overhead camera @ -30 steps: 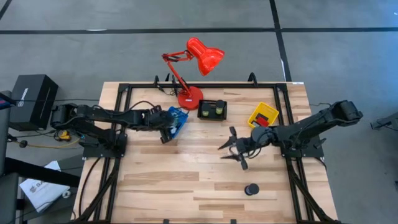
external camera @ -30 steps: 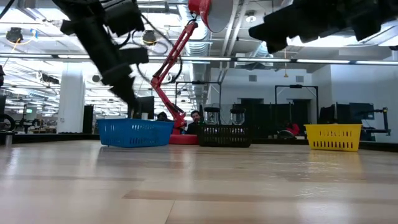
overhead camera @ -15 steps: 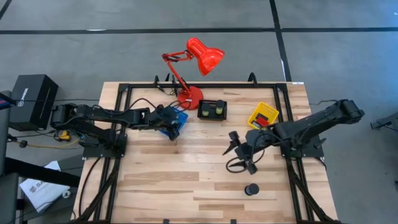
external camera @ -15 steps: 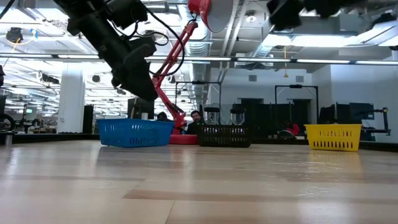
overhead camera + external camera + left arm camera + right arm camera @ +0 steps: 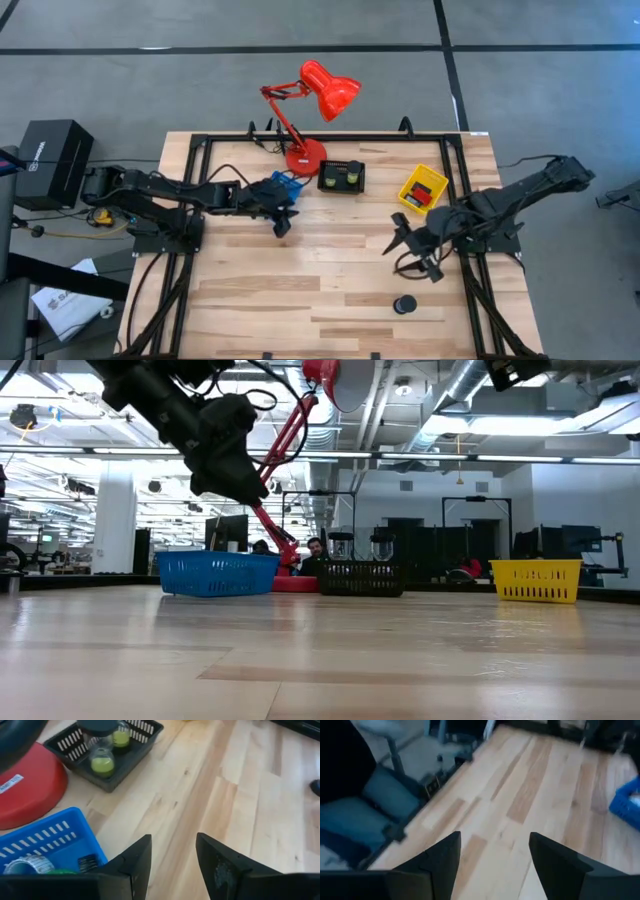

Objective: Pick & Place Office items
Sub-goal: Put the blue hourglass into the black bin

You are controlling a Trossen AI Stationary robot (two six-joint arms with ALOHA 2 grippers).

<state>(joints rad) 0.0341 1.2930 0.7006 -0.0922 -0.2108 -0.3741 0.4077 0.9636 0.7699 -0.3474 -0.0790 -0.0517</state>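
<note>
My left gripper [image 5: 283, 218] hangs open and empty over the table just in front of the blue bin [image 5: 286, 187]. The left wrist view shows a tape roll [image 5: 22, 866] and a black clip [image 5: 88, 863] lying in the blue bin [image 5: 47, 840]. My right gripper [image 5: 414, 252] is open and empty above the table's right half, with the black cylinder [image 5: 404, 303] standing on the wood a little nearer the front edge. A red block [image 5: 424, 190] lies in the yellow bin [image 5: 437, 176].
The black bin [image 5: 341, 177] holds two small green-filled glass items [image 5: 102, 764]. The red desk lamp [image 5: 305, 155] stands at the far edge between the blue and black bins. Bare wood [image 5: 300, 280] stretches across the table's middle and front.
My right gripper has moved toward the table's right edge and slightly nearer, turning as it went, and has risen out of the low view. My left gripper has risen and shifted a little to the right beside the blue bin. Both stayed open.
</note>
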